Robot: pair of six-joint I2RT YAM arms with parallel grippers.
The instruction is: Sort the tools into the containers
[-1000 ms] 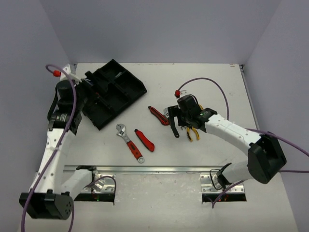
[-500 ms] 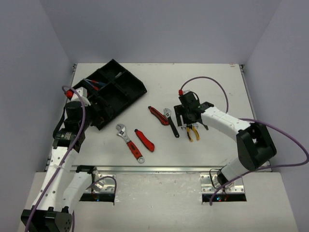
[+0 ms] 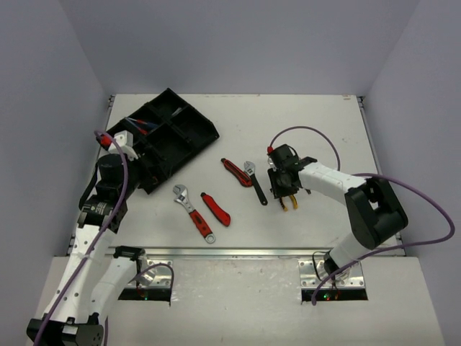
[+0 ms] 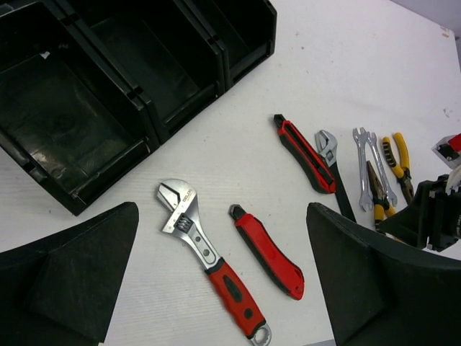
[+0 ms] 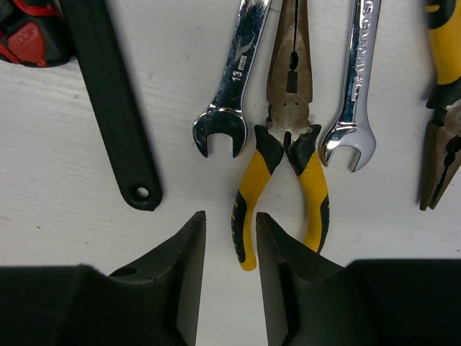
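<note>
Your right gripper (image 5: pixel 230 216) is hanging low over the table, well to the right of the tray (image 3: pixel 207 134). Its fingers are standing narrow on either side of one yellow handle of the long-nose pliers (image 5: pixel 290 115). They are still closing and are not yet pinching it. One spanner (image 5: pixel 241 72) and a second spanner (image 5: pixel 356 79) are flanking those pliers. Your left gripper (image 4: pixel 221 209) is hovering at the tray's near side, fingers spread wide, holding nothing. Just off the tray's near corner, a red-handled wrench (image 4: pixel 209 267) and a red knife (image 4: pixel 266 249) are lying side by side.
</note>
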